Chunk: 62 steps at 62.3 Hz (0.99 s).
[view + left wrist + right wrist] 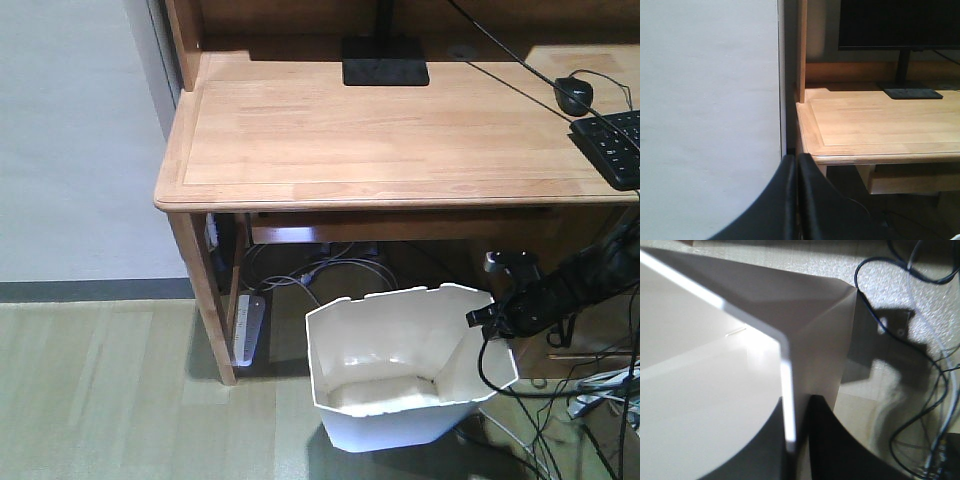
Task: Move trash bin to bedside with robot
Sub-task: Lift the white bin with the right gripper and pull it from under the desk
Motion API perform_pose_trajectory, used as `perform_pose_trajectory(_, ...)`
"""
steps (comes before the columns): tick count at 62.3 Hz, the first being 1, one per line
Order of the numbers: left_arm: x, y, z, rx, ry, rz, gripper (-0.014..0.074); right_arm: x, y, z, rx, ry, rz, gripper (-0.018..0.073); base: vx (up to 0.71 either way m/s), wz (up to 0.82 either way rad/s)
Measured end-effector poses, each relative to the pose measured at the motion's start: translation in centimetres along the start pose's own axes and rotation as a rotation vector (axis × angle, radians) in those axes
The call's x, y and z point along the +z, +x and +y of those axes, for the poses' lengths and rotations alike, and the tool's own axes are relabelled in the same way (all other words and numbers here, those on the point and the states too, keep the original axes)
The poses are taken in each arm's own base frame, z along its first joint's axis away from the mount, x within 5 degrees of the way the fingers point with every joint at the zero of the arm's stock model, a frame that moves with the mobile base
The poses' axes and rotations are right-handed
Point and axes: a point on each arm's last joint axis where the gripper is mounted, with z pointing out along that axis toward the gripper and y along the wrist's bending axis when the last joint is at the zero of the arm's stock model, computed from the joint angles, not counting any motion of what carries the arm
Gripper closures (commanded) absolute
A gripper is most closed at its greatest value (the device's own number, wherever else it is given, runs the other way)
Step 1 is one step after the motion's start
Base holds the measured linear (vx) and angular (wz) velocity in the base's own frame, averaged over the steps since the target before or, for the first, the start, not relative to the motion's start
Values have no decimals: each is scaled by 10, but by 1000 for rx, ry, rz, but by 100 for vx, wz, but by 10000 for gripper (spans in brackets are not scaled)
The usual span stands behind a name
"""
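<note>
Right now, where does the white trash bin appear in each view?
Front view: trash bin at lower centre-right, held off the floor before the desk, right gripper at its right rim.
Left wrist view: only a sliver of it at the bottom right corner.
Right wrist view: fills left and centre, rim between the gripper's fingers.
Shared landmark: the desk's rounded corner by the wall, in front and left wrist views.

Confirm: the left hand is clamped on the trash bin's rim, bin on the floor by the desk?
No: the right hand clamps the rim of the trash bin, as the right wrist view shows. It is in the air by the desk.
</note>
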Motion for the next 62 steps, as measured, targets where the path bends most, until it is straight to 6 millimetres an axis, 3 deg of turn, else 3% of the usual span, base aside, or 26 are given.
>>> perform_pose_trajectory(16,0,0,0,0,0,0,602,-70,3,25,-52,2,-66,565,0,0)
perform_pose_trajectory(29,0,0,0,0,0,0,602,-112,9,43,-62,-4,-126,565,0,0)
perform_pose_trajectory(38,0,0,0,0,0,0,602,-122,10,47,-65,-12,-143,565,0,0)
perform_pose_trajectory(62,0,0,0,0,0,0,602,-121,13,50,-78,-33,-125,565,0,0)
